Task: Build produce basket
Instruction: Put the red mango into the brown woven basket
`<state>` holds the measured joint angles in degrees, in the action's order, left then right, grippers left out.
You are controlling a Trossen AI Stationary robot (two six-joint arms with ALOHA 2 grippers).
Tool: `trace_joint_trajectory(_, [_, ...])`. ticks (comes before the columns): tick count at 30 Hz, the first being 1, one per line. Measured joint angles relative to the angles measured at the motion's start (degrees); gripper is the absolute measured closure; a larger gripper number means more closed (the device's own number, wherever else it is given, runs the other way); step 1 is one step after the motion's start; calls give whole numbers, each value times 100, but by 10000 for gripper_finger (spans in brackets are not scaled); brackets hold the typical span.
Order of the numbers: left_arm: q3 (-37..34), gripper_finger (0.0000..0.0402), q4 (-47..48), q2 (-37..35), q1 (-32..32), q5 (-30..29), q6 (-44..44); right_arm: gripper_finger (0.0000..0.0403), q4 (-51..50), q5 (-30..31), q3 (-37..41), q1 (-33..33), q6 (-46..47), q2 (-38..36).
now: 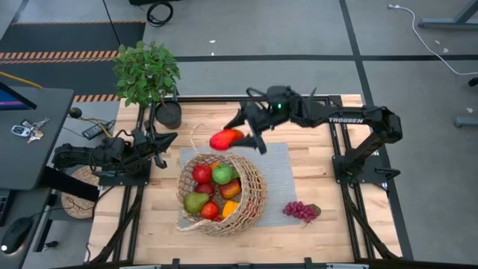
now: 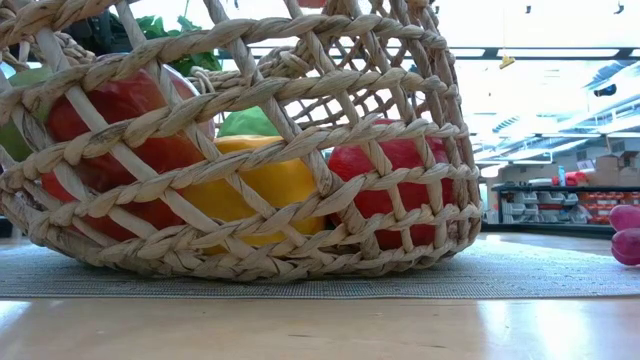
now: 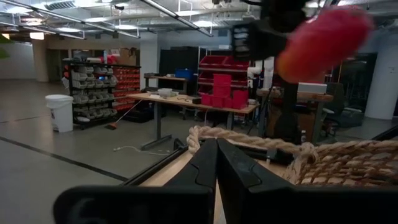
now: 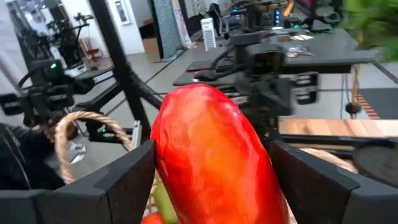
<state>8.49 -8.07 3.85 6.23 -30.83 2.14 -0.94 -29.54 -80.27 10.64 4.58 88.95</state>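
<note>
The tan wicker basket stands on a grey mat and holds red and green apples, a pear, an orange piece and a yellow piece. My right gripper hovers over the basket's far rim, shut on a long red-orange fruit. In the right wrist view the fruit fills the gap between the fingers. Purple grapes lie on the table, right of the basket. My left gripper waits at the table's left with its fingers together. My right gripper pinches the red-orange fruit between its two fingers, one on each long flank. The fingers come about level from the table's right. The fruit sticks out past them toward the left, lifted clear above the basket's far rim.
A leafy potted plant stands at the far left corner. A flat woven disc lies off the table's left edge. The basket's looped handle rises near the held fruit. Bare wood shows at the near edge.
</note>
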Motion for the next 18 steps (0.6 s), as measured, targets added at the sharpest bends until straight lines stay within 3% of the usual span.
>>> trace_joint_trajectory(13, [4, 382, -110, -1, 1, 0, -5, 89, -57, 1646, -8, -1336, -177, 77])
trace_joint_trajectory(18, [2, 385, -108, 1, 0, 2, -5, 89, 93, 1881, -3, -1623, -46, 309])
